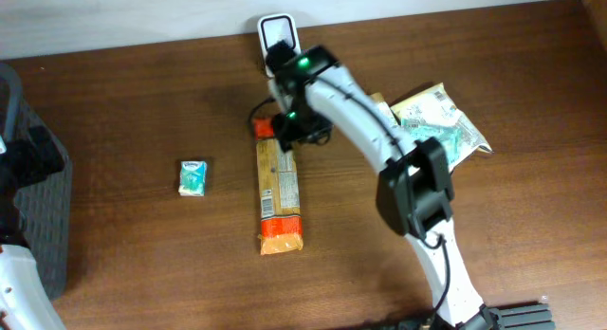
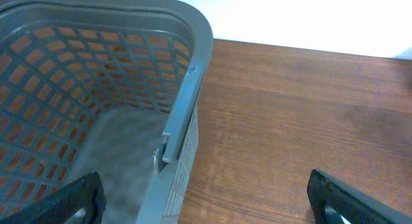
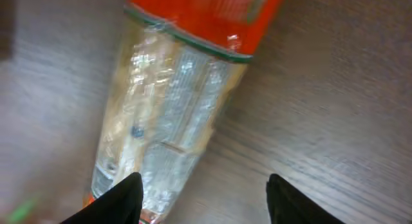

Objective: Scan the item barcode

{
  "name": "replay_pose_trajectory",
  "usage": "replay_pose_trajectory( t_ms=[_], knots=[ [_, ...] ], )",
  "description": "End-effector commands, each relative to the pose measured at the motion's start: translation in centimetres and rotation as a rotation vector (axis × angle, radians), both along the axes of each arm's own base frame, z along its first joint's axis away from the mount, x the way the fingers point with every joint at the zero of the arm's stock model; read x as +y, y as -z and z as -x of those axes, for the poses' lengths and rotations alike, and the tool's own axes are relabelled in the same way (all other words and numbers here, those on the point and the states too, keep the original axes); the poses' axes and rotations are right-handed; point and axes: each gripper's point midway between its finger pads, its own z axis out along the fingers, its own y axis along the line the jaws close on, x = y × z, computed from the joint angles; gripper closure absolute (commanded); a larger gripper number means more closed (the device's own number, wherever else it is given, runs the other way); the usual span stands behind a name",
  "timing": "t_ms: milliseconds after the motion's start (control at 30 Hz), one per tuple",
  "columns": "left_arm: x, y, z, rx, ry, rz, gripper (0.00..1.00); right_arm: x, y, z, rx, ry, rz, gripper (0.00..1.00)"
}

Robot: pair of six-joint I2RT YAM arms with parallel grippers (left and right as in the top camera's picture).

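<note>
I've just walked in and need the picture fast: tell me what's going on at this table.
The right gripper hangs open over one end of a long orange-ended snack packet, which lies flat on the table in front of the white scanner. Nothing is gripped. The left gripper is open too, beside the grey basket. A small tissue pack and a crinkled bag lie apart, untouched.

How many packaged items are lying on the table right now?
4: a small blue pack at left, a long orange-ended packet in the middle, a pale green bag and a tan-ended item at right, partly under the right arm. Others may be hidden.
</note>
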Motion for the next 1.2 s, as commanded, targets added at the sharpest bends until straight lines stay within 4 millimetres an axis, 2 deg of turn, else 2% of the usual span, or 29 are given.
replay_pose_trajectory(
  t_ms=[0, 100, 200, 367, 467, 533, 667, 700, 800, 867, 967, 1100, 1167],
  knots=[
    [0.1, -0.8, 0.1, -0.017, 0.005, -0.019, 0.01, 0.6, 1.3, 1.0, 0.157, 0.049, -0.247, 0.40],
    [0.1, -0.8, 0.1, -0.016, 0.005, -0.019, 0.01, 1.0, 3.8, 2.1, 0.232, 0.071, -0.362, 0.46],
    [0.1, -0.8, 0.1, -0.017, 0.005, -0.019, 0.01, 1.7, 5.2, 2.8, 0.250, 0.065, -0.403, 0.48],
    [0.1, -0.8, 0.1, -0.016, 0.005, -0.019, 0.01, 2.9, 6.8, 3.9, 0.264, 0.060, -0.413, 0.48],
    [0.1, -0.8, 0.1, -0.016, 0.005, -0.019, 0.01, 4.0, 8.6, 5.1, 0.287, 0.100, -0.403, 0.48],
    [0.1, -0.8, 0.1, -0.016, 0.005, -0.019, 0.01, 4.8, 9.7, 5.6, 0.289, 0.125, -0.401, 0.53],
    [0.1, -0.8, 0.1, -0.016, 0.005, -0.019, 0.01, 5.7, 12.6, 6.5, 0.263, 0.199, -0.333, 0.78],
    [0.1, -0.8, 0.1, -0.016, 0.005, -0.019, 0.01, 5.9, 12.8, 6.6, 0.260, 0.192, -0.335, 0.82],
    [0.1, -0.8, 0.1, -0.016, 0.005, -0.019, 0.01, 6.0, 12.6, 6.4, 0.254, 0.189, -0.350, 0.96],
    [0.1, -0.8, 0.1, -0.016, 0.005, -0.019, 0.01, 6.0, 12.2, 5.9, 0.252, 0.186, -0.373, 0.96],
    [0.1, -0.8, 0.1, -0.016, 0.005, -0.019, 0.01, 5.5, 10.1, 4.8, 0.201, 0.139, -0.388, 0.96],
    [0.1, -0.8, 0.1, -0.014, 0.005, -0.017, 0.01, 2.6, 5.3, 2.9, 0.031, 0.114, -0.189, 0.96],
    [0.1, -0.8, 0.1, -0.014, 0.005, -0.017, 0.01, 0.5, 1.7, 2.3, -0.069, 0.113, -0.028, 0.96]
  ],
)
